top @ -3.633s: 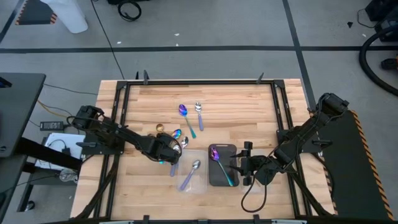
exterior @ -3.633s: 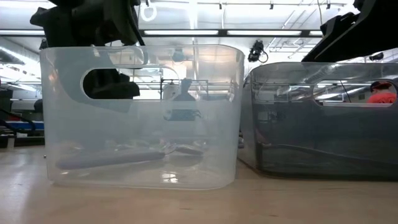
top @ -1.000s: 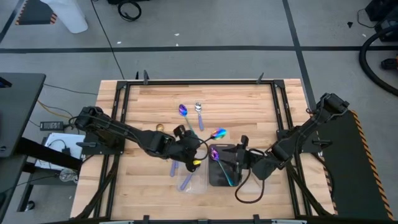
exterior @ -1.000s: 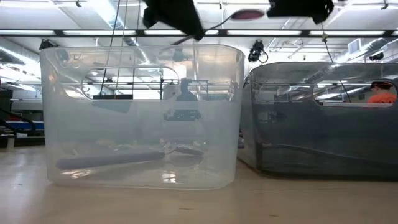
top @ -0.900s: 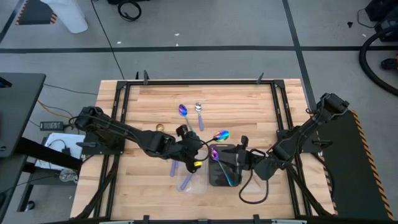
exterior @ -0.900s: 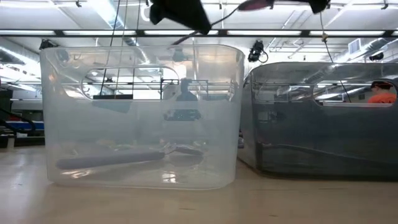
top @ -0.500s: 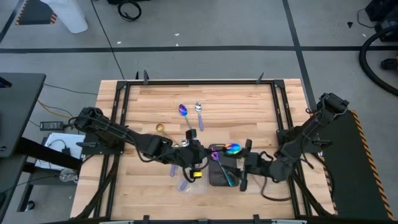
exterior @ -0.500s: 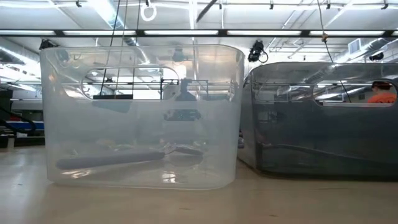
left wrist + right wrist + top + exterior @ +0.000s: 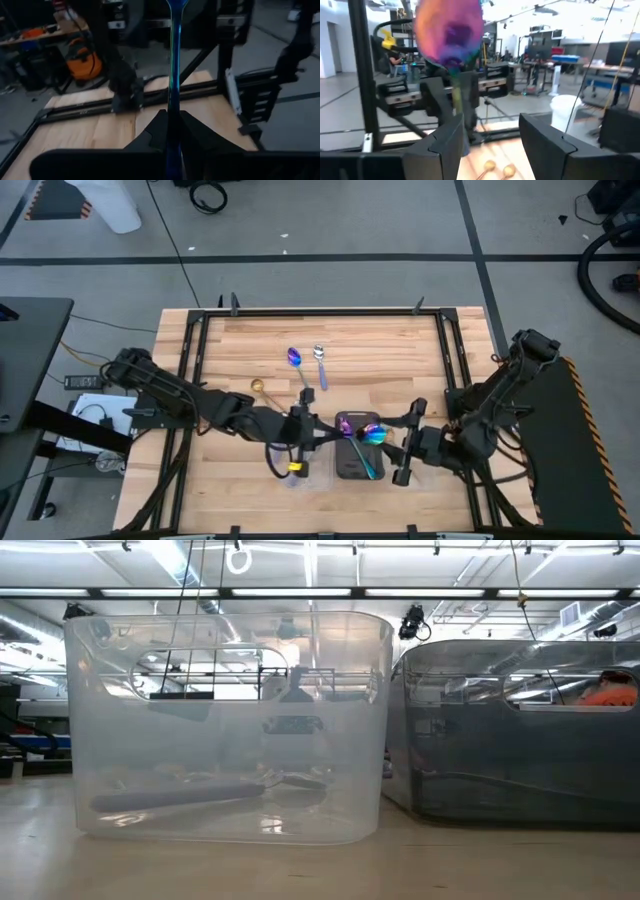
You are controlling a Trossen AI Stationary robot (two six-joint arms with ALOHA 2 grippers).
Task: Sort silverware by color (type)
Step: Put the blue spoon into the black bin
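- Iridescent metal spoon (image 9: 371, 434): rainbow bowl of purple, blue, teal and yellow.
- Second iridescent spoon (image 9: 354, 446): purple bowl, teal handle.
- Third small iridescent spoon (image 9: 298, 367): purple bowl, teal handle.
- Shiny silver spoon (image 9: 320, 364): grey metal bowl, lavender-blue handle.
- Dark grey rectangular plastic tray (image 9: 520, 730): smoky, translucent.
- Clear rectangular plastic tray (image 9: 225, 725): colourless.
- Light wooden slatted table (image 9: 390, 360): pale tan planks, black frame.

Robotics lab — taped concrete floor (image 9: 400, 240) — monitors (image 9: 540, 49), workbenches.
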